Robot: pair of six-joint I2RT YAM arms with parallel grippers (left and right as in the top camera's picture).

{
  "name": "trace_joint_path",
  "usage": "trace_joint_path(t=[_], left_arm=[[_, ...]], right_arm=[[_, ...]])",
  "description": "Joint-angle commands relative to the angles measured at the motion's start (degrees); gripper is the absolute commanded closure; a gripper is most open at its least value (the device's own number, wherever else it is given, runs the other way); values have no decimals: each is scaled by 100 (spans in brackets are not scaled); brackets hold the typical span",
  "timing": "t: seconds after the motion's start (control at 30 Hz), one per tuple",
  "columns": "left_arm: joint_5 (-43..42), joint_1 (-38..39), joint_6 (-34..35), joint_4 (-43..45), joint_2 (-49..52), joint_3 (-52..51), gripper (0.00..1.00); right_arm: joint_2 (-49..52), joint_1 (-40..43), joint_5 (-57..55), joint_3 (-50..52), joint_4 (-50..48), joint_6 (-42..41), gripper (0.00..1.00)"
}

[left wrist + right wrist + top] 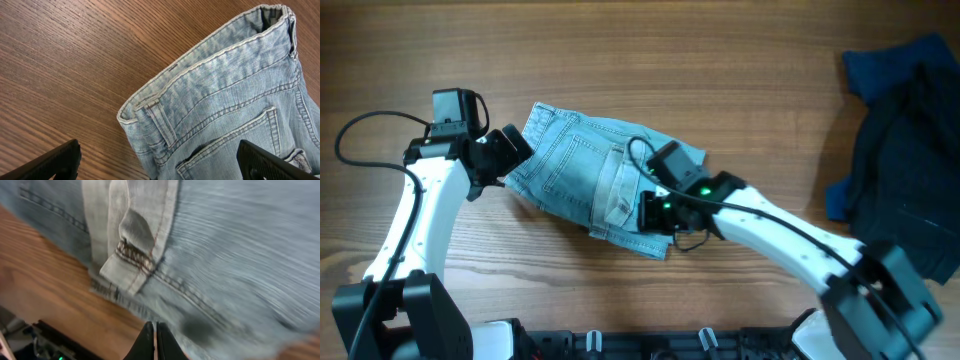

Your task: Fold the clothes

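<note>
The clothes (590, 160), faded light blue jean shorts, lie bunched on the wooden table (720, 60) between both arms. My left gripper (515, 150) is at their left end, open wide. In the left wrist view the waistband and a back pocket of the clothes (225, 90) sit between its black fingers (55, 162), which touch nothing. My right gripper (645, 212) is over the near right part. In the right wrist view its jaws (155, 326) are shut, tips at the hem of the clothes (225, 245). I see nothing pinched between them.
A pile of dark navy fabric (910, 140) lies at the right edge of the table. The arm bases and black frame (620, 345) run along the near edge. A cable (370, 130) loops at the left.
</note>
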State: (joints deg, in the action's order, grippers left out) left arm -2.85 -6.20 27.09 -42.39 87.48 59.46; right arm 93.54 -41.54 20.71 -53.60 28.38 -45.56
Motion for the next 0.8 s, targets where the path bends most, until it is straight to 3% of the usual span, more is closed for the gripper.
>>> trace_joint_path(t=[0.0, 0.37, 0.77], left_arm=[[-26, -46, -96, -9, 28, -22, 0], [-31, -46, -94, -37, 28, -20, 0], [-363, -46, -94, -153, 28, -20, 0]], right_arm=[[490, -151, 9, 74, -92, -413, 96], [1062, 127, -295, 74, 260, -538, 96], [1062, 1928, -546, 68, 619, 798, 96]])
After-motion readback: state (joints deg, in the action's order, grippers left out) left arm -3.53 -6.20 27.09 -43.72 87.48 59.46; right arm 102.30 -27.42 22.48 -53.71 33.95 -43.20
